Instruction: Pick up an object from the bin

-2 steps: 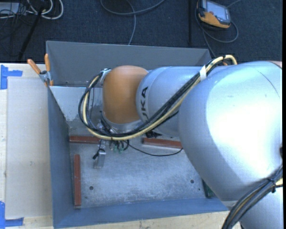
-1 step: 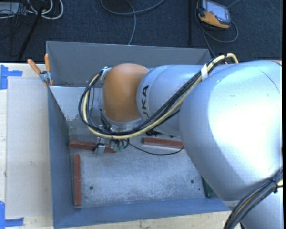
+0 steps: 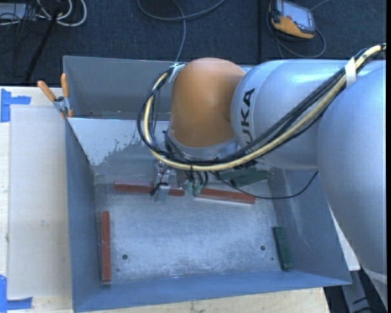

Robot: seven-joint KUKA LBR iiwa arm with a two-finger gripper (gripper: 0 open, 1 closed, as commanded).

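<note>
Gripper (image 3: 161,188) is sitting low at the bin's (image 3: 202,291) far-middle floor, right over a long red-brown stick (image 3: 134,188) lying flat and crosswise. It is not showing whether the gripper is apart or together, and nothing is reading as held.

Judging the step as closing on that stick. To do it well, the gripper should be straddling the stick across its narrow width, going flush to the floor, squeezing near the stick's middle so it is not tipping on the lift, then rising straight.

A second red-brown strip (image 3: 227,197) is lying just beside it to the right, nearly end to end, so it is risking getting nudged or caught along. A green piece (image 3: 251,177) is peeking out under the arm, partly hidden.

Well apart: another red-brown stick (image 3: 105,246) running along the left wall, and a dark green stick (image 3: 282,248) by the right wall. Neither is getting in the way.

The orange cover (image 3: 202,103) and looping cables (image 3: 150,119) are blocking the gripper from above.
</note>
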